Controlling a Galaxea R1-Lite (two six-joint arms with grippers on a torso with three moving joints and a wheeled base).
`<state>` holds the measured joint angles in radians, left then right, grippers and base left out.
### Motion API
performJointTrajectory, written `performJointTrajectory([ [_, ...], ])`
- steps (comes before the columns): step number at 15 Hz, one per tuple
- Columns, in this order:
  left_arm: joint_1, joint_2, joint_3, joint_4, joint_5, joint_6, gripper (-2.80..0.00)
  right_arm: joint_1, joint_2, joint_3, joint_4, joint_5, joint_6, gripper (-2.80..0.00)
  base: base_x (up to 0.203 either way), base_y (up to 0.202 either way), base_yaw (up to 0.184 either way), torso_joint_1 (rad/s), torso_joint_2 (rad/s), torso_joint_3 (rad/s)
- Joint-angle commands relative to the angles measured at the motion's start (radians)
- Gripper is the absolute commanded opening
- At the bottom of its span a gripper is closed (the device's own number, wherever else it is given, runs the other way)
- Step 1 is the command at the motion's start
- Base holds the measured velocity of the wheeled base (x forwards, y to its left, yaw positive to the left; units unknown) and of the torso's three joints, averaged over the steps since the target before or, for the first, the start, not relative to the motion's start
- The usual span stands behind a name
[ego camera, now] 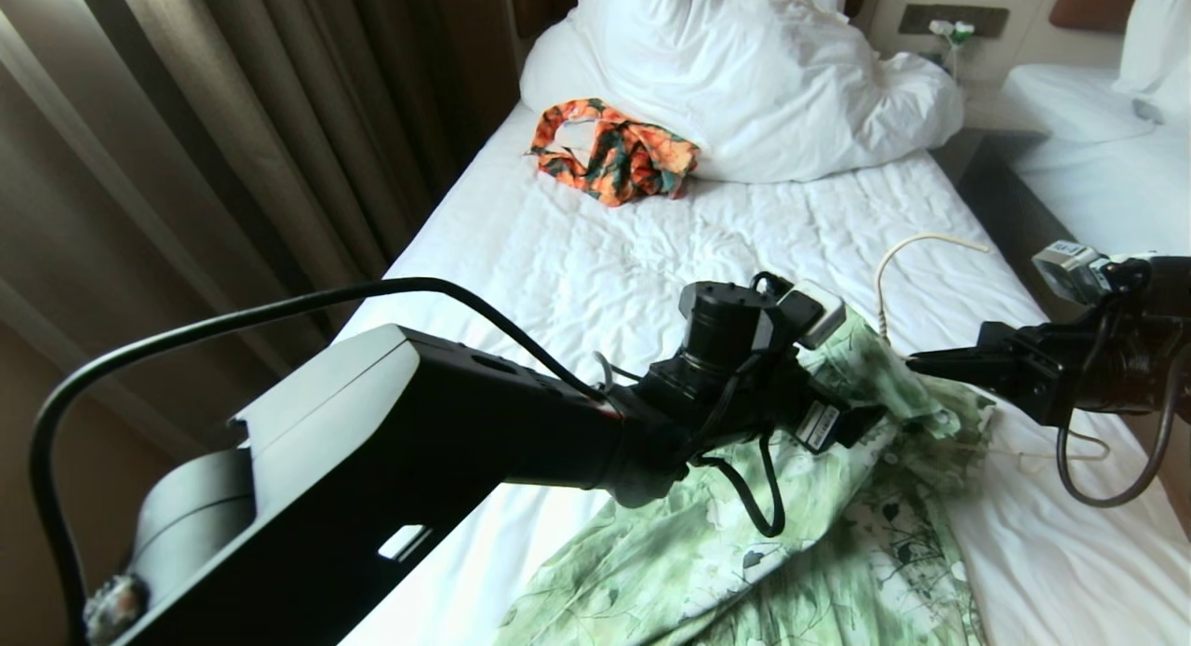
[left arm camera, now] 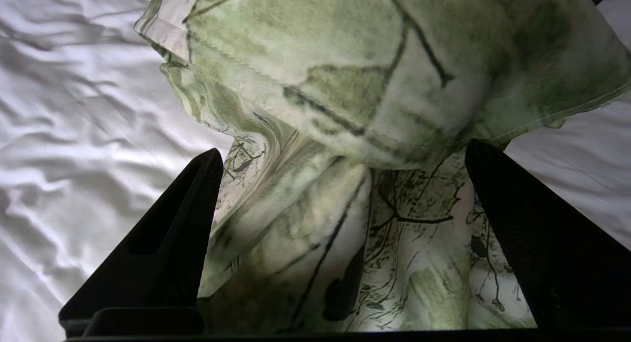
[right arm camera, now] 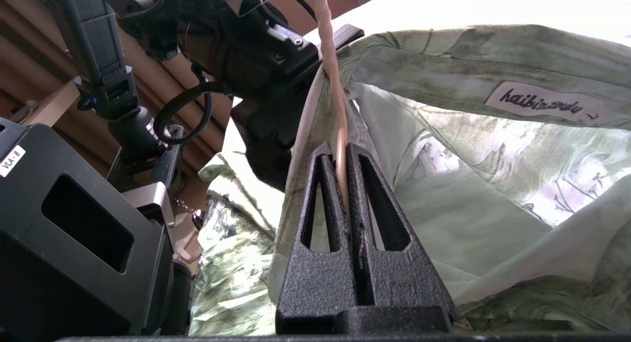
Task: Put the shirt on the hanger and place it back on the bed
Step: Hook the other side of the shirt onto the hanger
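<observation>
Right gripper (right arm camera: 340,157): jaws were pressed together on the thin cream wire of the hanger (right arm camera: 331,61), which ran up from between the fingertips and past the edge of the shirt's collar. In the head view this gripper (ego camera: 916,360) reached in level from the right, its tips at the collar end of the shirt (ego camera: 837,497), with the hanger's hook (ego camera: 916,246) curving up over the sheet behind it.

Left gripper (left arm camera: 345,150): jaws stood wide apart, nothing between them gripped. The two black fingers (left arm camera: 197,204) straddled a raised fold of green fabric; whether the tips touched the cloth could not be told. In the head view the left arm crossed from lower left, its wrist over the shirt's shoulder area.

Shirt: lifted at the collar, where the inside neck label (right arm camera: 542,103) showed, the rest trailing down over the near part of the bed (ego camera: 605,255) toward the lower edge of the head view. Another part of the hanger showed just beside the shirt under the right arm.

Beyond: an orange-and-green garment (ego camera: 614,153) lay crumpled near the head of the bed, just in front of a heaped white duvet (ego camera: 744,69). Curtains (ego camera: 186,143) hung along the left. A second bed (ego camera: 1107,162) stood at the right.
</observation>
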<state>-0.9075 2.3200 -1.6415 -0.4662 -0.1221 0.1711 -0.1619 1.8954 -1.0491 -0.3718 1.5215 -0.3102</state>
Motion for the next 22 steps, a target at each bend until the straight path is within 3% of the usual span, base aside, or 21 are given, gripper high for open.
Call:
performJointTrajectory([
  [1,-0.009,0.009,-0.006,-0.003,-0.001,0.001,-2.8,0.001,-0.007,0.0,0.001,0.009,0.0,-2.8,0.0,0.0,0.0,0.0,0.0,0.0],
  [15,-0.011,-0.015,0.009,-0.005,0.015,0.001,-2.8,0.018,-0.025,0.0,0.01,0.009,0.045,-2.8,0.0,0.0,0.0,0.0,0.0,0.0],
  [16,-0.011,-0.021,0.009,-0.005,0.015,0.001,-2.8,0.018,-0.025,0.003,0.008,0.009,0.042,-2.47,0.0,0.0,0.0,0.0,0.0,0.0],
  [17,-0.011,-0.025,0.01,-0.005,0.015,0.001,-2.8,0.018,-0.025,-0.003,0.012,0.009,0.042,0.0,0.0,0.0,0.0,0.0,0.0,0.0],
  [22,-0.013,-0.082,0.09,-0.01,0.051,-0.002,-2.8,-0.007,-0.046,-0.098,0.122,0.009,0.109,0.0,0.0,0.0,0.0,0.0,0.0,0.0],
])
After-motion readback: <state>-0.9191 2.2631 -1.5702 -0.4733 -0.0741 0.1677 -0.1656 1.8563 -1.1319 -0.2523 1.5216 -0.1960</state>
